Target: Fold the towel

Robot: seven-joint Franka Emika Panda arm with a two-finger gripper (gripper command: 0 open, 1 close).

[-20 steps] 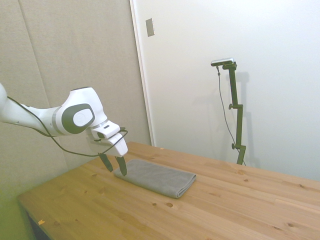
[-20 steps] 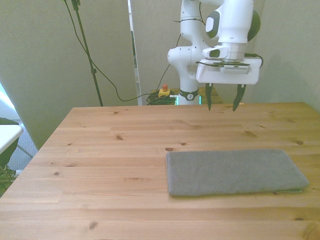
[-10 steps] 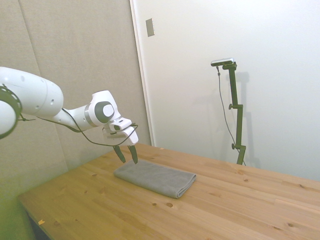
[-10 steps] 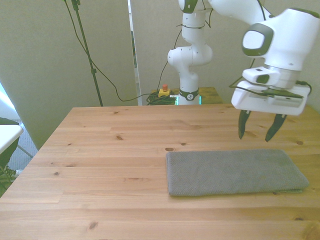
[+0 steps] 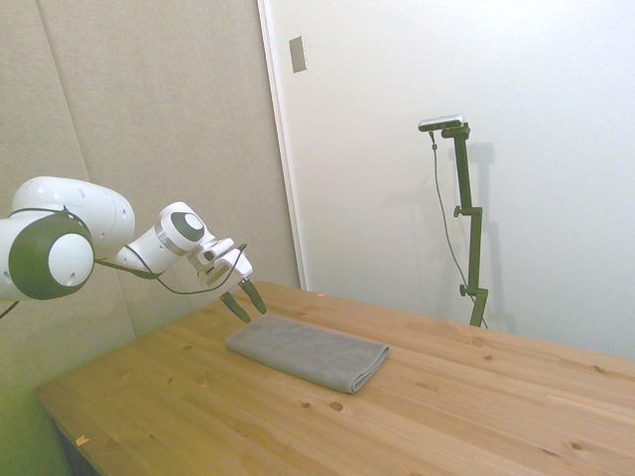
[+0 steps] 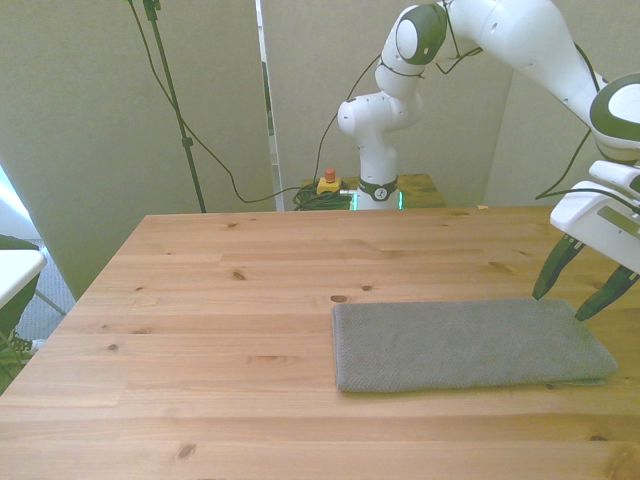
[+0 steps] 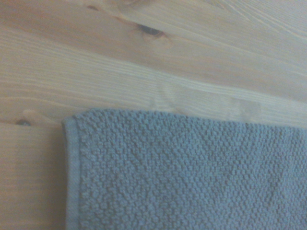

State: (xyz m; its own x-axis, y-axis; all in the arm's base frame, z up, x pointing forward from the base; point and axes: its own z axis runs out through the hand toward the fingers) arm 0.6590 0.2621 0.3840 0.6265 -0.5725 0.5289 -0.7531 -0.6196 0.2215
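Here, the white arm's two-finger gripper (image 6: 580,293) hovers with dark fingers spread apart, holding nothing; the plain mid-grey, folded rectangular towel (image 6: 465,343) lies flat just below it on the pale wooden table (image 6: 220,300).

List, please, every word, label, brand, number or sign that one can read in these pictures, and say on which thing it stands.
None can be read.
The towel: plain grey, no label or print in any view.
The table: bare wood, only knots and grain.
The gripper and the white arm: no readable marking.
The small grey plate on the wall: blank.
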